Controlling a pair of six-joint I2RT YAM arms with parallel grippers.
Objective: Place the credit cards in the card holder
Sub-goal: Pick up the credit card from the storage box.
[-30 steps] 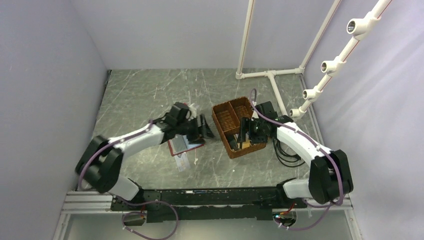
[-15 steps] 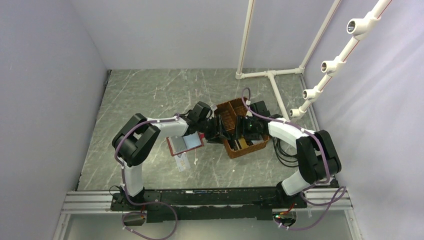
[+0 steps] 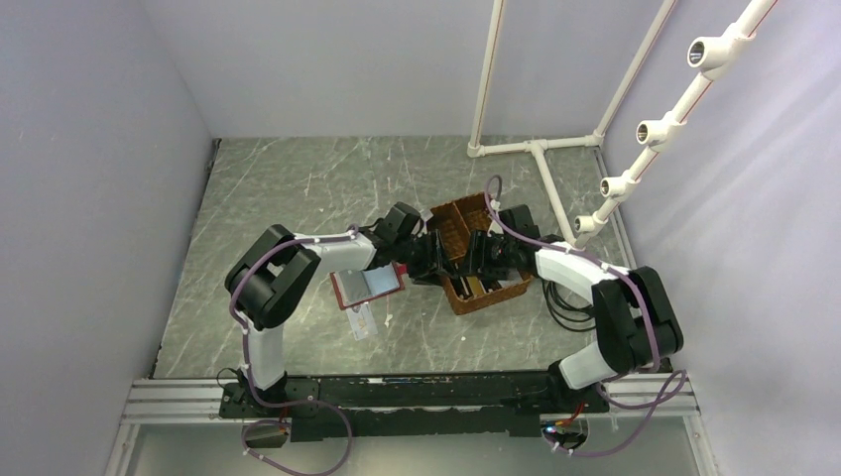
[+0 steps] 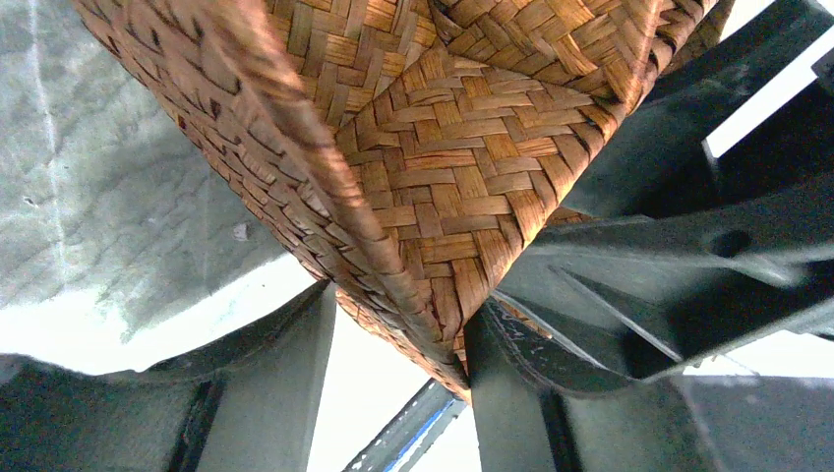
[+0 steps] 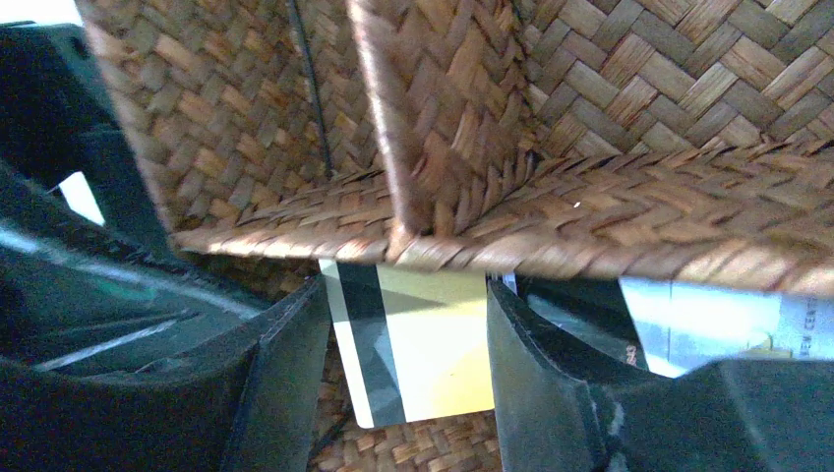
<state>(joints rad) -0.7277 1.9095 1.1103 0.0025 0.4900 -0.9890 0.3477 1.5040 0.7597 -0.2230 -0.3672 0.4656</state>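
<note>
I am holding both arms in at the brown woven compartment basket, which is sitting on the grey marbled tabletop to the right of centre. My left gripper is straddling the basket's left wall. One dark finger is lying against the outer face of the weave and the other against the inner face. The rim is sitting pinched between them, so the jaws are standing partly apart with the wall in their grasp.

My right gripper is pointing down into the basket's near compartment, just this side of the woven divider. Its two fingers are flanking a pale yellow credit card with a dark stripe along one edge, which is lying on the basket floor. The card is filling the gap between the fingers, and I cannot tell whether they are gripping it or only bracketing it. A light blue credit card is lying just beside it, partly behind one of my fingers.

The small dark red leather folding card holder is lying open on the tabletop left of the basket, close by my left forearm. A white-grey credit card is lying on the tabletop just nearer to my bases than the card holder, apart from the basket.
</note>
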